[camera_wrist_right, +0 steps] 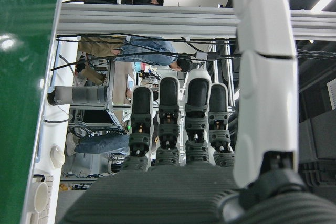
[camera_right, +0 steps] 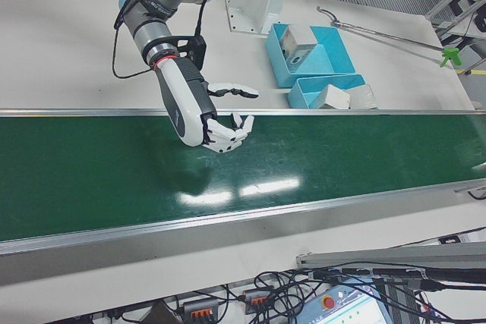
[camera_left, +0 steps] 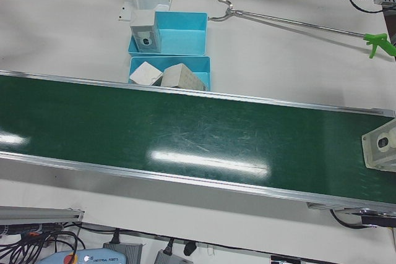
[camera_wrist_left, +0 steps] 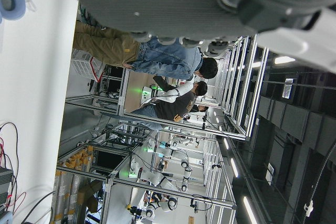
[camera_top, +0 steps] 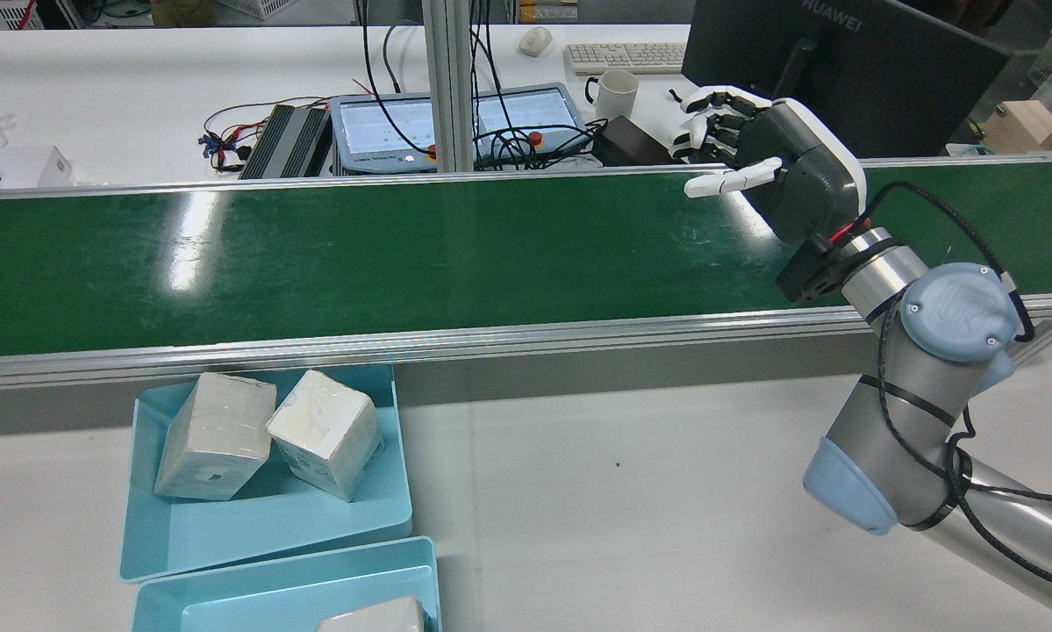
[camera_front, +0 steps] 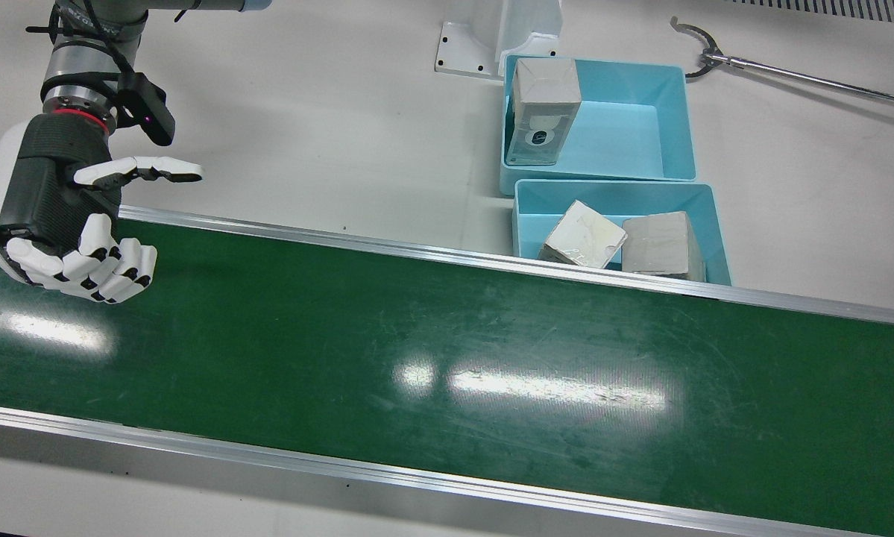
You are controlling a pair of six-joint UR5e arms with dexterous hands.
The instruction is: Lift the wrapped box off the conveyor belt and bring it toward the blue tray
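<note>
Right hand (camera_front: 66, 216) at far left of front view, over conveyor belt (camera_front: 447, 358), fingers half curled, empty. Wrapped box (camera_left: 382, 148) on belt at right edge of left-front view. 2 blue trays (camera_front: 670, 119) upper centre; left hand (camera_wrist_left: 210, 3) open.

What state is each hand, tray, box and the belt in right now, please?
Right hand: half closed, empty, above the belt.
Left hand: open.
Conveyor belt: one wrapped box at its end.
Near blue tray: two boxes, tilted.
Far blue tray: one box, leaning on wall.
</note>
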